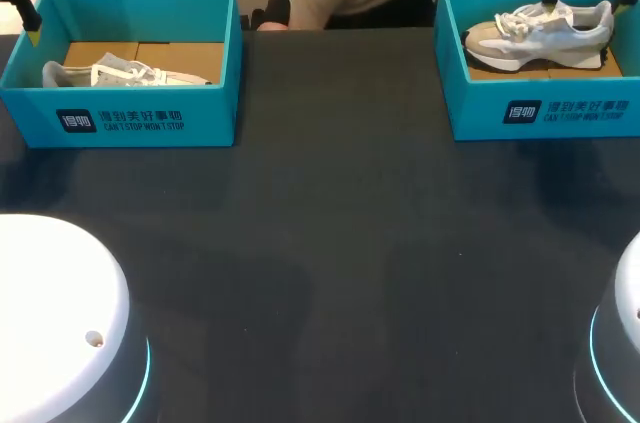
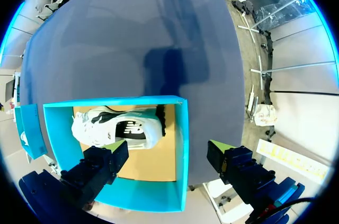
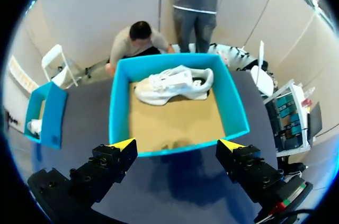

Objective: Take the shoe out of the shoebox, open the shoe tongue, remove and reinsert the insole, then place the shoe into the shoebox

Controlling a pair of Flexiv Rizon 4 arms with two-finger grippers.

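Since the left hand [image 2: 168, 149] and right hand [image 3: 177, 144] both hang with fingers apart, each shoe [image 3: 175, 83] lies ungripped in its box [image 3: 119, 113] ahead. Straddling one box wall, the left hand would probably hit cardboard and shove the box if lowered.

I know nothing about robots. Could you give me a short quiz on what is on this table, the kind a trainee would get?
1. True or false: the left shoebox and the right shoebox each hold one shoe.
2. Which fits both the left jaws and the right jaws? A: open, holding nothing. B: shut on a shoe. C: shut on an insole.
3. Fill in: the right shoe lies by the wall of its box that is ____ from the right jaws.

Key: 1 true; 2 A; 3 farthest.
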